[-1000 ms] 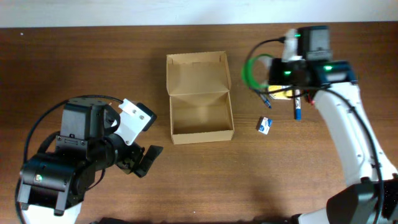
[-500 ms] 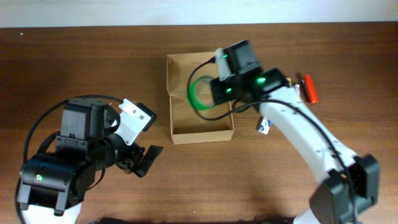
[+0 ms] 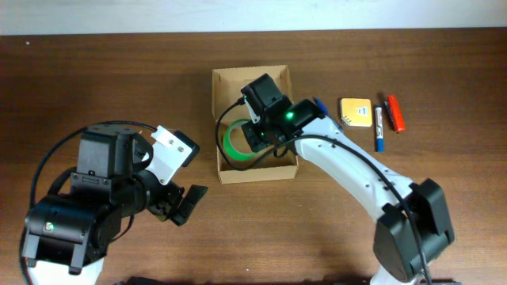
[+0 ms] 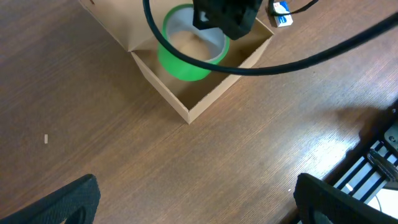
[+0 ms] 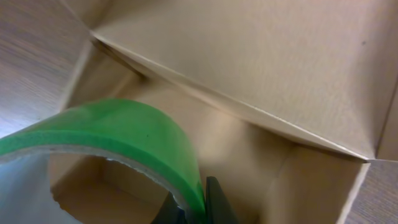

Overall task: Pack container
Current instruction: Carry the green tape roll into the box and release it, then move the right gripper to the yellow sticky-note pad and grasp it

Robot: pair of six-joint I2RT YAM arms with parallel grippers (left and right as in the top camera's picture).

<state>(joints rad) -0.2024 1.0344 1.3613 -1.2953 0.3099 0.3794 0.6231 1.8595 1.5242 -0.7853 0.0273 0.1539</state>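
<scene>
The tape [image 3: 233,143] is pinched by its wall in the closed right gripper [image 3: 252,139], above the open box [image 3: 257,175] at frame centre. Placing is judged to be in hand; lowering and release are called for next. The left gripper [image 3: 176,206], lower left, is spread wide and empty.

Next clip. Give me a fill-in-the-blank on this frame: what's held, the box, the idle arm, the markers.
1. The right gripper has its fingers shut on a ____ tape roll.
2. The cardboard container has its flap lid ____.
3. The left gripper, fingers apart, holds ____.
4. The red marker lies on the table, ____ the container.
Missing words: green; open; nothing; outside.
</scene>
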